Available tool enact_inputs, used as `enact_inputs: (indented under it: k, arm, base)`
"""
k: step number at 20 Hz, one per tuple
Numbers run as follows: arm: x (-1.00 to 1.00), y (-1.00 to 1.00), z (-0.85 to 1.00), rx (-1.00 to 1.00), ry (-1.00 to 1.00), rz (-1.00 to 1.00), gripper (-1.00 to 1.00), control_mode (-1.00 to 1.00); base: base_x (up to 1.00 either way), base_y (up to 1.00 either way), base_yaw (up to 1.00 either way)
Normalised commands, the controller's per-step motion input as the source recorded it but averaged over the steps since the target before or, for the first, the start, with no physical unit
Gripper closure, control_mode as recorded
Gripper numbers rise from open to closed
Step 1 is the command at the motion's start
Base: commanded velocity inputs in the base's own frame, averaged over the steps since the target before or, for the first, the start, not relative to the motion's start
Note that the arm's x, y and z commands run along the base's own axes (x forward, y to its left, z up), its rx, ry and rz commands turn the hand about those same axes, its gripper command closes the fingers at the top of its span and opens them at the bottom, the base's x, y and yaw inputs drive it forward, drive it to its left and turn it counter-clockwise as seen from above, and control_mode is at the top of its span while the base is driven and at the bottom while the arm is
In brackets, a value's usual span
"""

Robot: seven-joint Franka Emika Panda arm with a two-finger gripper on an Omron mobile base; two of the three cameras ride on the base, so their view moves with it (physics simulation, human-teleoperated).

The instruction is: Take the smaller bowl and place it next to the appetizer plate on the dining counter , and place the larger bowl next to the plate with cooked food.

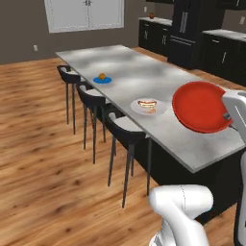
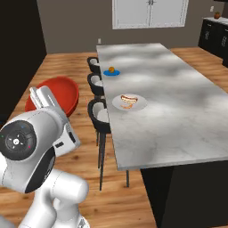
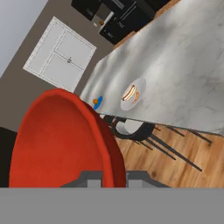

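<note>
Red smaller bowl (image 3: pixel 61 140) sits clenched by its rim in the pincer (image 3: pixel 114 178), tilted on edge and held in the air off the near end of the dining counter (image 1: pixel 158 81). Ahead of the pincer, near the stool-side edge, lie the plate with cooked food (image 1: pixel 148 106) and, farther on, the appetizer plate (image 1: pixel 102 79); the marble beyond them is bare. No legible labels or writing.

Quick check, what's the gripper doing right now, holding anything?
Gripper: shut on the rim of the smaller bowl, the red one, carried in the air short of the dining counter.
</note>
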Motion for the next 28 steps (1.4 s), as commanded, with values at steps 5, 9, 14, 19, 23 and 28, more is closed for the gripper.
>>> enact_inputs:
  k: [5,9,14,19,23,28]
  arm:
    - [0.00,0.00,0.00,0.00,0.00,0.00,1.00,1.00]
    - [0.00,0.00,0.00,0.00,0.00,0.00,1.00,1.00]
    - [0.00,0.00,0.00,0.00,0.00,0.00,1.00,1.00]
    - [0.00,0.00,0.00,0.00,0.00,0.00,1.00,1.00]
    - [0.00,0.00,0.00,0.00,0.00,0.00,1.00,1.00]
    - [0.00,0.00,0.00,0.00,0.00,0.00,1.00,1.00]
  base:
    - [0.07,1.00,-0.44]
    - [0.18,1.00,-0.58]
    - [0.34,1.00,-0.52]
    - [0.28,1.00,-0.33]
    - [0.47,1.00,-0.30]
    - [0.93,1.00,-0.32]
